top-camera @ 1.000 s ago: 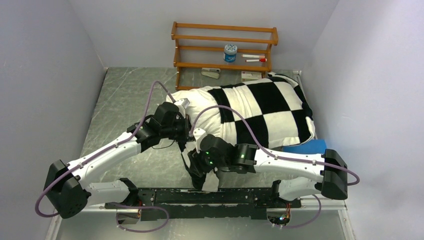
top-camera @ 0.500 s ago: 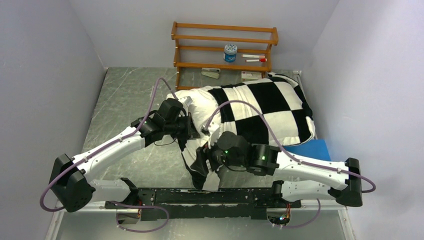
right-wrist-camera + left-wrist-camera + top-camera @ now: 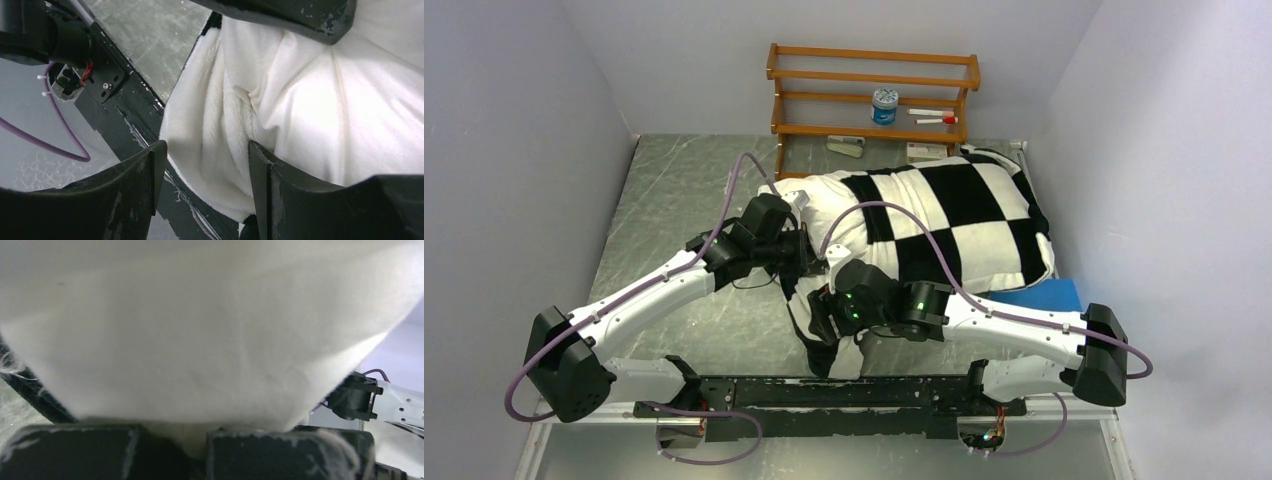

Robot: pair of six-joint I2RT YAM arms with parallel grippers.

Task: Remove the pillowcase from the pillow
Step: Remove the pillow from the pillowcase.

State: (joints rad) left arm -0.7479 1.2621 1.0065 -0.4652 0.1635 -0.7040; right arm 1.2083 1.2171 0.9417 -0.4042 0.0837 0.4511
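Step in hand: stripping. The left end effector (image 3: 796, 260) pinches the bared 9 o'clock end of the pillow (image 3: 824, 205). The right end effector (image 3: 816, 322) holds its jaws open around a fold of the pillowcase (image 3: 964, 215), which covers the 3 o'clock half. The next move probably calls for drawing the pillow toward 9 o'clock. Only the wrist views show the jaw contact.

Pillowcase (image 3: 964, 215): soft matt cloth in black and white squares. Between the right pincer's open fingers, the white side is plush and napped.
Pillow (image 3: 210, 340): plain white woven cloth, smooth, matt, faintly creased.
Table (image 3: 674, 190): grey marbled top, smooth, low sheen.
Shelf (image 3: 824, 98): orange-brown wood, slight gloss.
Pad (image 3: 1049, 293): blue, matt.
Arm shells (image 3: 644, 300): white plastic, semi-gloss; joints black, matt.
Cables (image 3: 65, 125): purple, smooth sheath.
Left pincer (image 3: 172, 445) fingers (image 3: 70, 450): black, matt, edges scuffed, flecked with white lint.
Right pincer fingers (image 3: 125, 200): black plastic, dull sheen, scratched.
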